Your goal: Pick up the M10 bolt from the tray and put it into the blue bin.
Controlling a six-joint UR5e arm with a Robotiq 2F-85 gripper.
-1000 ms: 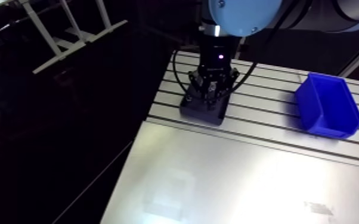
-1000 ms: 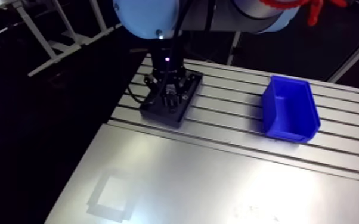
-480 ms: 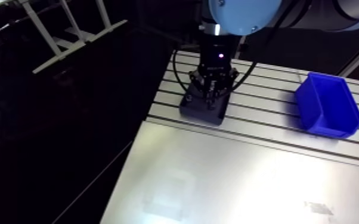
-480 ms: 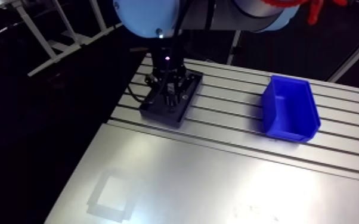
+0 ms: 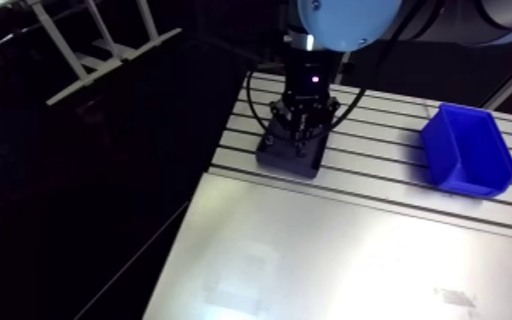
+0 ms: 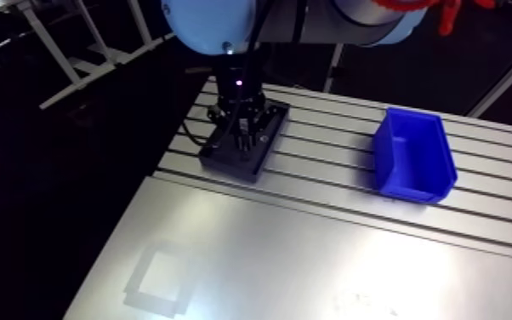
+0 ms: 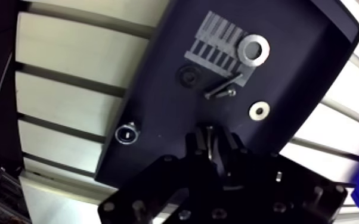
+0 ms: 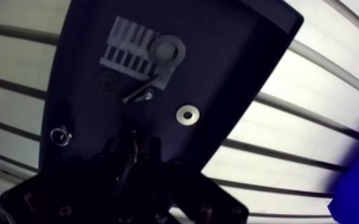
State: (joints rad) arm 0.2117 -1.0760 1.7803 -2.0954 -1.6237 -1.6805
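Pinching M10 bolt (image 7: 208,132) narrowly in gripper (image 7: 210,144), over tray (image 7: 158,89).
Mostly hidden behind fingers (image 7: 194,146) (shank sliver showing); blue bin (image 5: 468,153) at tray's 3 o'clock.

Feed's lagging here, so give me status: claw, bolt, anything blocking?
Status: claw shut on M10 bolt, low in black tray. Ahead of it: large washer, small screw, untouched. Nothing between tray and blue bin.

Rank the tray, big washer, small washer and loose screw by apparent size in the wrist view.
Largest: tray.
Then: big washer.
Last, unranked: loose screw and small washer look close; the screw is longer, the washer wider.
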